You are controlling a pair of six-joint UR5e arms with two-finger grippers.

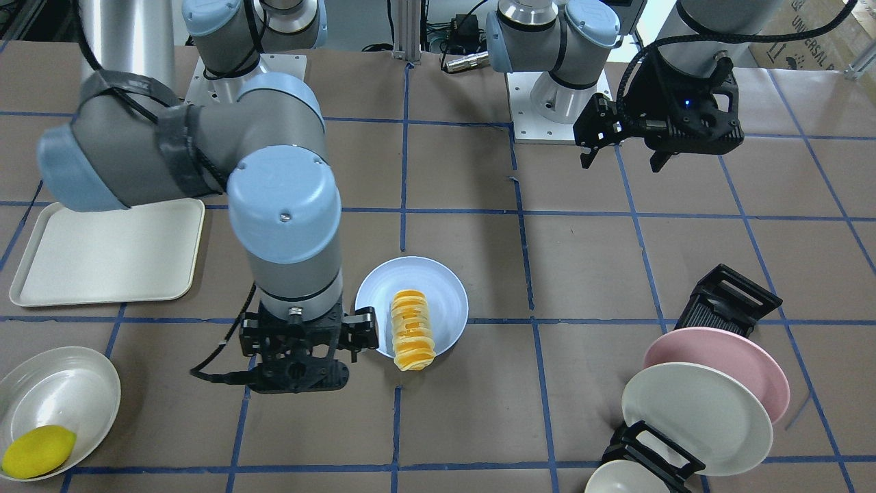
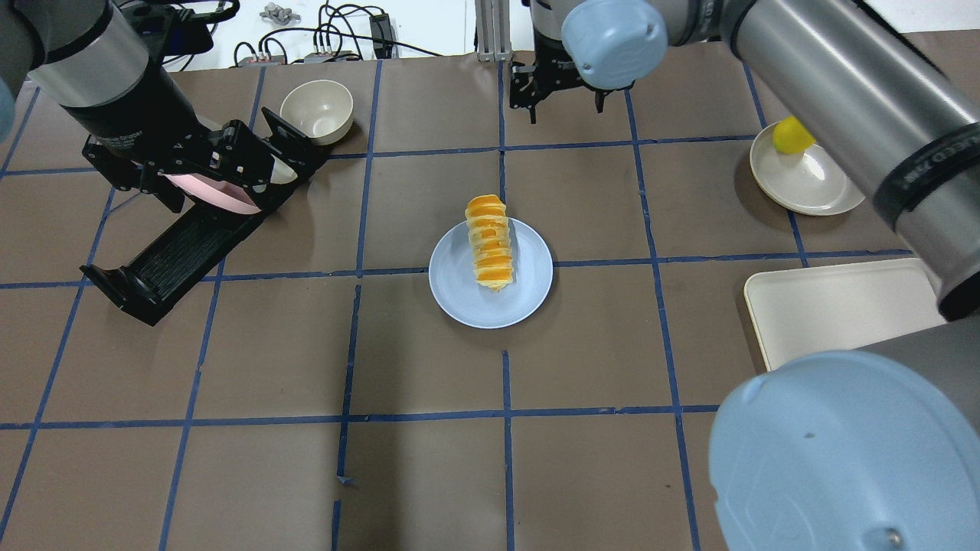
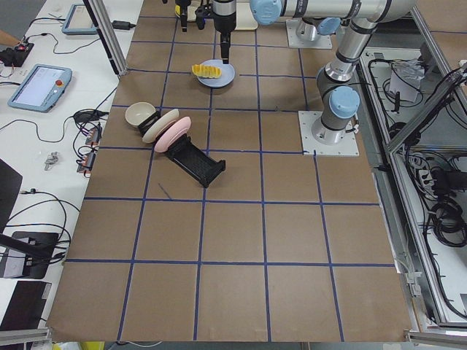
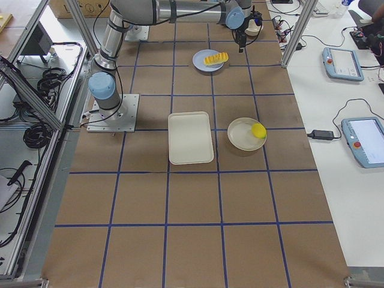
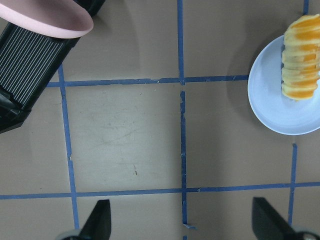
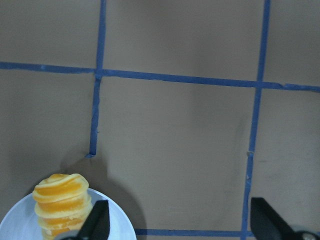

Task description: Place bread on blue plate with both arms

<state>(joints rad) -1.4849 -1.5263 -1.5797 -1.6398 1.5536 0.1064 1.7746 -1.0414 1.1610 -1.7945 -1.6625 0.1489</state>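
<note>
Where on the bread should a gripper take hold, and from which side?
Likely the bread across its narrow middle, coming straight down: it lies flat on the blue plate, long sides free, one end overhanging the rim.

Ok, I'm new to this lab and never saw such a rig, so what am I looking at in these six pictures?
These are two jointed robot arms bolted to a taped table. Four pictures come from fixed cameras: one facing the robot, one over its shoulders, one at each table end. Two look down from the wrists. The bread lies on the blue plate, one end past the rim. The right gripper hovers beside the plate, the left gripper hangs near its base; both are open and empty. Also there: a cream tray, a lemon in a dish, plates in a black rack.
</note>
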